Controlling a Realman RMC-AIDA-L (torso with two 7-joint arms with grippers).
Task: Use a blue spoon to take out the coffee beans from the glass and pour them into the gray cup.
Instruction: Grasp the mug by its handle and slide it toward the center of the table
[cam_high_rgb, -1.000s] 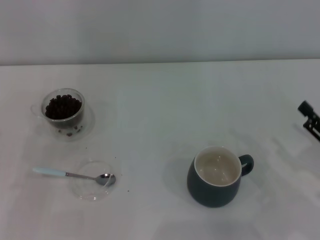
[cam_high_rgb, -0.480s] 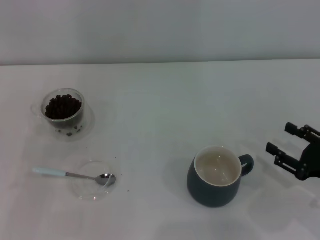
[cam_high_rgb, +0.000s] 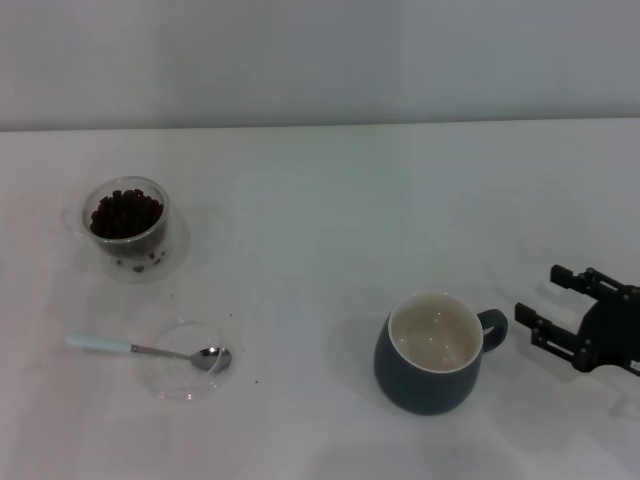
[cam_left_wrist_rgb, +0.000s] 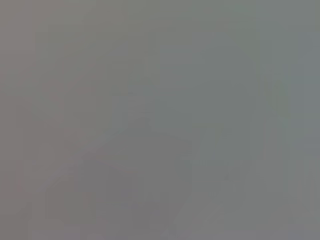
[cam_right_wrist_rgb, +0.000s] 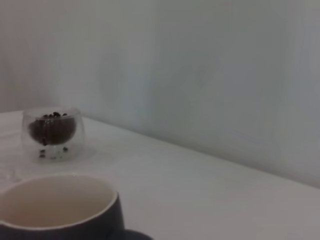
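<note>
- Since a moment ago the right gripper (cam_high_rgb: 550, 306) has come further in from the table's right side and now sits just beside the handle of the gray cup (cam_high_rgb: 430, 353), not touching it; its two dark fingers are spread apart with nothing between them.
- Nothing else has shifted: the blue spoon (cam_high_rgb: 140, 348) lies where it was, its bowl resting in a shallow clear dish (cam_high_rgb: 185, 361) and its pale handle pointing left onto the white table (cam_high_rgb: 330, 230).
- Behind the spoon stands the glass (cam_high_rgb: 127, 225), heaped with coffee beans (cam_high_rgb: 125, 212).
- From the right wrist view, the cup's cream rim (cam_right_wrist_rgb: 55, 200) is near, the glass (cam_right_wrist_rgb: 51, 132) well beyond.
- No left gripper is in view.
</note>
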